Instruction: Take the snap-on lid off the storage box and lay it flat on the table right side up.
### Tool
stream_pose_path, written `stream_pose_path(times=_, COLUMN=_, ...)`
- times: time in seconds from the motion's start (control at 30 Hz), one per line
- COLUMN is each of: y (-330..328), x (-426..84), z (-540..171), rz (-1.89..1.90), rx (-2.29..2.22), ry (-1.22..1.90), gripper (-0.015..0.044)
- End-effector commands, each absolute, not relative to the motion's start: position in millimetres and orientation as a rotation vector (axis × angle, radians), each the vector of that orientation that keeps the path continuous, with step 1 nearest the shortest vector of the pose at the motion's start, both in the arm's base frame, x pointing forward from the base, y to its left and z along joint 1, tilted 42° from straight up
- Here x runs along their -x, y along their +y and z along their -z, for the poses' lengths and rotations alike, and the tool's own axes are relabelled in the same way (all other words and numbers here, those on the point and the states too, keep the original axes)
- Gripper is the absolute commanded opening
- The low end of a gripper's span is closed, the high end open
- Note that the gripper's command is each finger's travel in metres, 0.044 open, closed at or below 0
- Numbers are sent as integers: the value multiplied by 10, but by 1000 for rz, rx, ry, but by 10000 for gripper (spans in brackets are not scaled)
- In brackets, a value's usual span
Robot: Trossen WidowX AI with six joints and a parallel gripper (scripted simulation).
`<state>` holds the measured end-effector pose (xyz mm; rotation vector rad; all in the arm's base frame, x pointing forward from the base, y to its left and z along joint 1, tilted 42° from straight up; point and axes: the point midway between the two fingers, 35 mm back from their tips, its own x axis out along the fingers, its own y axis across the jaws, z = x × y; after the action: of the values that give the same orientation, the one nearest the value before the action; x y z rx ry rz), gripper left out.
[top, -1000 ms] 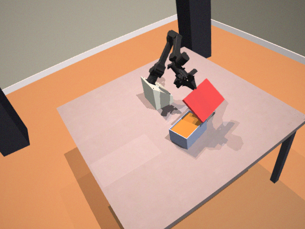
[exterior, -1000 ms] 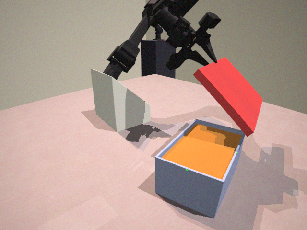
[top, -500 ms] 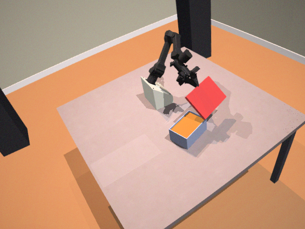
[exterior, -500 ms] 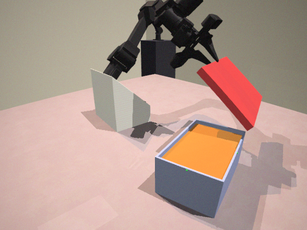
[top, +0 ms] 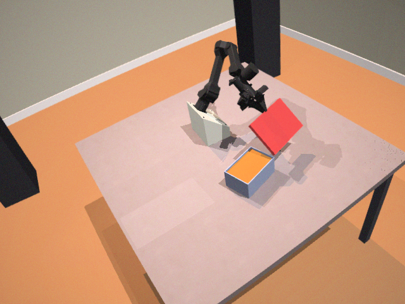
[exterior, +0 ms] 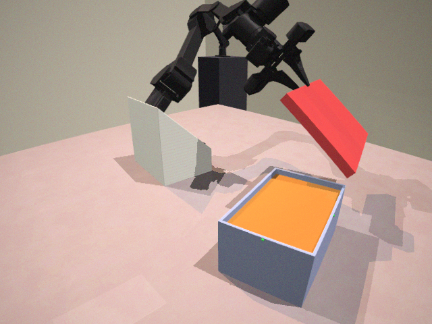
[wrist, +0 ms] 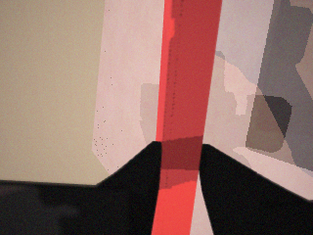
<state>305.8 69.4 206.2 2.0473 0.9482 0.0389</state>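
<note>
The grey-blue storage box (top: 258,180) (exterior: 264,259) stands open on the table, its orange inside showing. The red lid (top: 276,125) (exterior: 326,121) (wrist: 188,73) hangs in the air, steeply tilted, beyond and to the right of the box and clear of it. My gripper (top: 261,106) (exterior: 302,84) (wrist: 180,162) is shut on the lid's upper edge. In the wrist view the lid runs as a red strip between the two dark fingers.
A pale grey wedge-shaped block (top: 205,125) (exterior: 163,148) covers the arm's base behind and to the left of the box. A dark pillar (top: 258,32) (exterior: 221,82) stands at the table's far edge. A paler rectangle (top: 166,211) is marked on the table at the front left.
</note>
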Motion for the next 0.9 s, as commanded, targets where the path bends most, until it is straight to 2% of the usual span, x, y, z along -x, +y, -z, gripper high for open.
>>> stream_pose_path(times=0.0, y=731, x=-3031, z=-2141, rz=-41, rx=-2049, ry=932, gripper=0)
stream_pose_path(times=0.87, y=1077, x=-2799, z=-2460, rz=-42, rx=-2051, ry=933, gripper=0)
